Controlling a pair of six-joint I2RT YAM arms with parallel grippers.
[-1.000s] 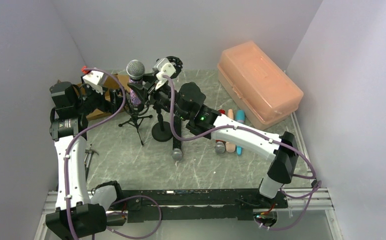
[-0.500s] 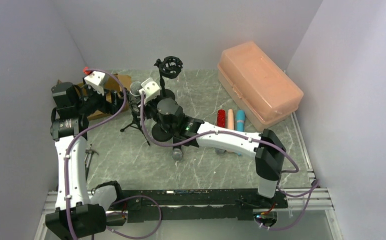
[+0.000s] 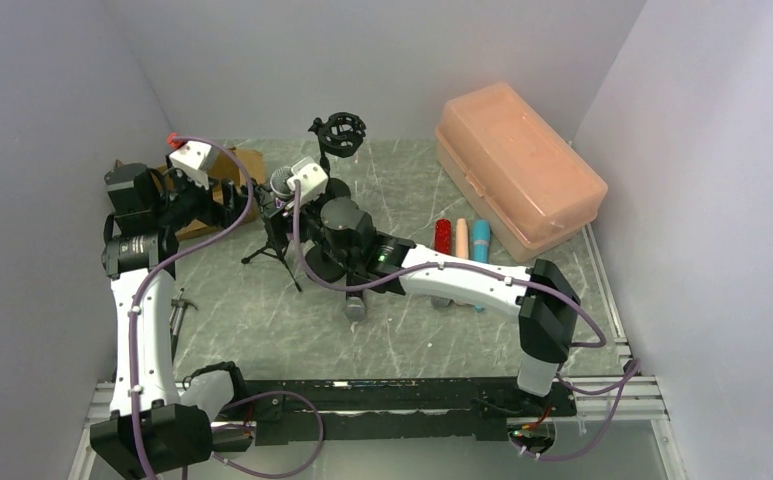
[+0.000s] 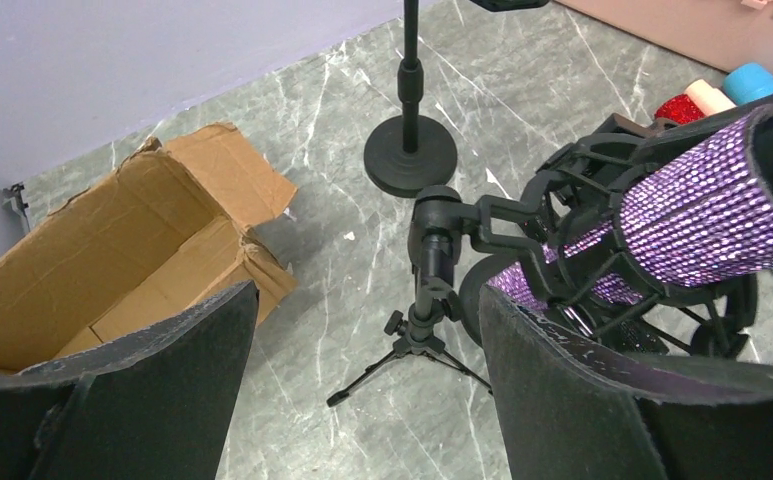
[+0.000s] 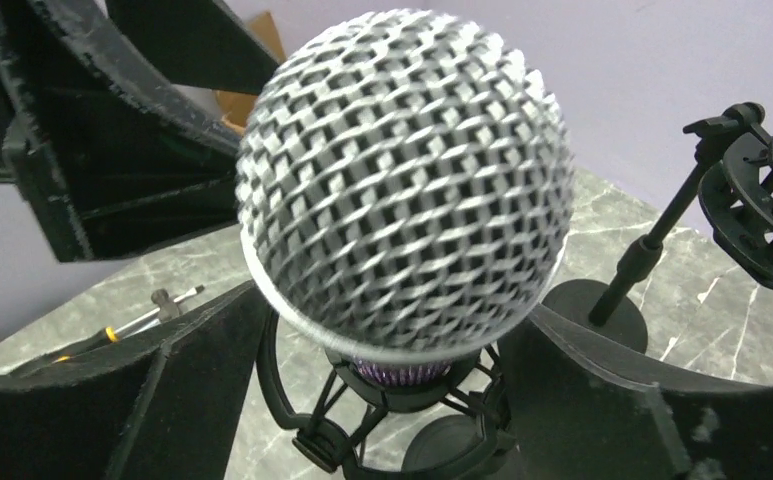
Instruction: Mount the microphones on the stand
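While one microphone [image 4: 702,215] sits clipped; two stands [image 4: 411,150].

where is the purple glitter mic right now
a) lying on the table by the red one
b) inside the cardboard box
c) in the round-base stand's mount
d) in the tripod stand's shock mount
d: the purple microphone sits inside the black cradle of the tripod stand.

Five microphones [image 3: 481,238], two stands [image 4: 411,150], one cardboard box [image 4: 112,260], one case [image 3: 517,165]

Marbled table [image 3: 412,340] carries cardboard box [image 4: 112,250], peach case [image 3: 517,165], tripod stand [image 4: 417,330], round-base stand [image 4: 410,155], loose microphones [image 3: 461,232].
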